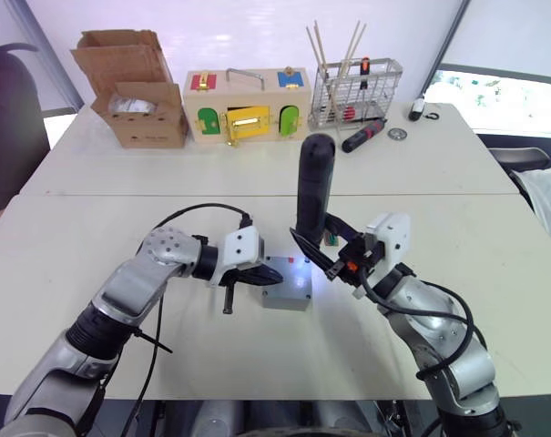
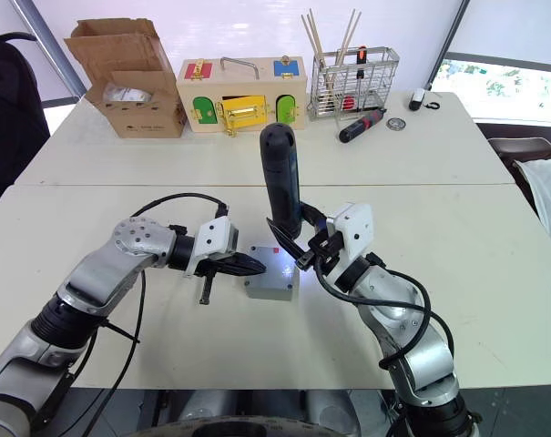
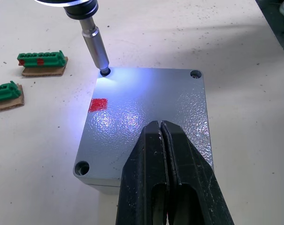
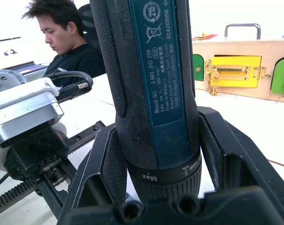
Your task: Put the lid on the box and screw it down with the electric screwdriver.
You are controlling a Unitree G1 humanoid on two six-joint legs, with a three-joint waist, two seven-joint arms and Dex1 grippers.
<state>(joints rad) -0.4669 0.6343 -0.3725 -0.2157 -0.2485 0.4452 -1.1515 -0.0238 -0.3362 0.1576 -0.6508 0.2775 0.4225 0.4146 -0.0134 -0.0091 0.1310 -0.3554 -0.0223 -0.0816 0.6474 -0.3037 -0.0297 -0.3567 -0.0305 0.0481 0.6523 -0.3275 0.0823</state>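
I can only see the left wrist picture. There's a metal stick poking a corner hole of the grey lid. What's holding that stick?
Observer: The right gripper holds a black electric screwdriver upright, with its fingers shut around the body.
Operator: Cool! Is anything else on the table far away?
Observer: Yes. At the far edge stand a cardboard carton, a wooden box with coloured doors and a wire basket holding sticks.
Operator: Is somebody there too?
Observer: Yes, the right wrist view shows a person in a dark top sitting beyond the table, looking down.
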